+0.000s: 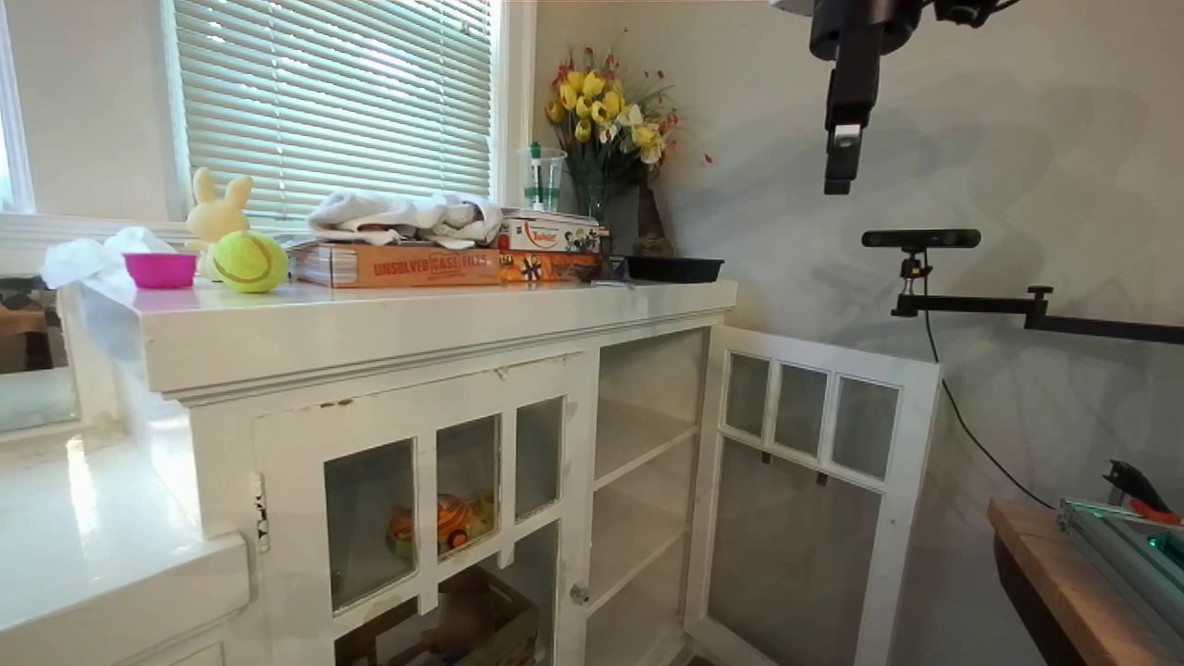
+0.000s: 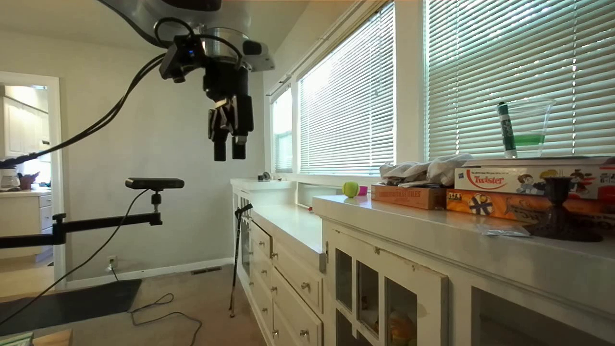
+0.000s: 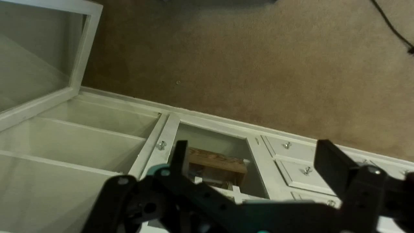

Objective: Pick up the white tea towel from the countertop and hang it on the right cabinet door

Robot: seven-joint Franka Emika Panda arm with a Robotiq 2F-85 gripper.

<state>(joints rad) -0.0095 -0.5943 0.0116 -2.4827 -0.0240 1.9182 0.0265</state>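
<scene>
The white tea towel (image 1: 407, 215) lies crumpled on top of an orange box on the countertop (image 1: 444, 324). An exterior view also shows the towel (image 2: 425, 170) beside the Twister box. The right cabinet door (image 1: 895, 546) is swung wide, its bare top edge below the countertop; in the wrist view its frame (image 3: 86, 48) is at upper left. My gripper (image 1: 840, 180) hangs in the air, higher than the towel and apart from everything. In the wrist view the gripper (image 3: 255, 152) is open, its fingers far apart with nothing held; the towel does not show there.
On the countertop stand a tennis ball (image 1: 250, 262), a pink bowl (image 1: 159, 270), a Twister box (image 1: 555, 233), a cup (image 2: 531, 127), flowers (image 1: 601, 111) and a black tray (image 1: 673, 268). A dark candle holder (image 2: 557, 211) is near the edge. A camera (image 1: 920, 239) sits on a bracket.
</scene>
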